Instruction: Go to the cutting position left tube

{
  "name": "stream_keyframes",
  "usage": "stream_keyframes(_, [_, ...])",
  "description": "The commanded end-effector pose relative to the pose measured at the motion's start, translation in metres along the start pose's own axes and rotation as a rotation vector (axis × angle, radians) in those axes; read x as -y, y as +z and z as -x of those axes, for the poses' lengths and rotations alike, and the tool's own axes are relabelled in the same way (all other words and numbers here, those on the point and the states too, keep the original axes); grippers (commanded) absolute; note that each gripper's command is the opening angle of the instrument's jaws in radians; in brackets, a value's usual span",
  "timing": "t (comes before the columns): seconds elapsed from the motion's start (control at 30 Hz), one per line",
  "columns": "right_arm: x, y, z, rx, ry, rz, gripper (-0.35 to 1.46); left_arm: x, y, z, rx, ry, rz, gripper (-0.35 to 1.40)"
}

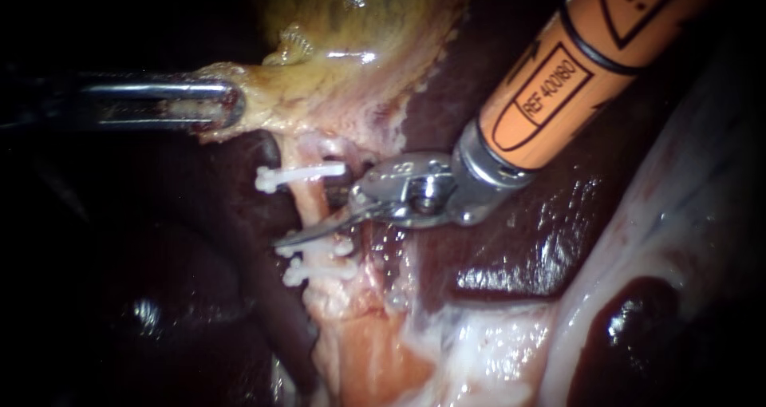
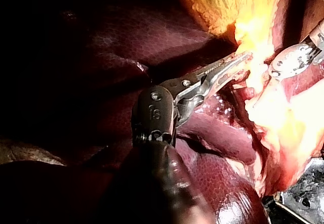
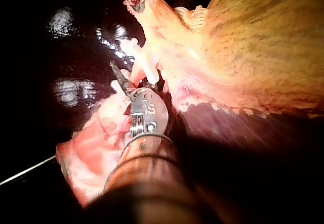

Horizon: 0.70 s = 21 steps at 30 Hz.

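Note:
A pale pink tube runs down from the yellow gallbladder. It carries one white clip above and two white clips below. My right instrument, on an orange shaft, has thin blades open astride the tube between the upper and lower clips; one blade crosses in front. In the right wrist view the blades sit at the clipped tube. My left instrument is shut on a flap of gallbladder tissue, also seen gripped at its jaws.
Dark red liver lies right of and beneath the tube, with more liver in shadow on the left. Pale fatty tissue spreads below the clips. My right instrument's wrist shows beyond the left jaws.

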Motion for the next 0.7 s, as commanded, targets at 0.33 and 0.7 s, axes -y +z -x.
stream_keyframes(0.33, [0.0025,0.0014,-0.0022,-0.084,0.077,-0.116,1.43,0.0,0.0002,0.0001,-0.001,0.0,-0.002,-0.35])
stream_keyframes(0.7, [0.0059,0.0005,-0.0046,-0.139,0.089,-0.222,1.43,0.0,0.0002,0.0001,0.0,0.0,-0.001,-0.35])
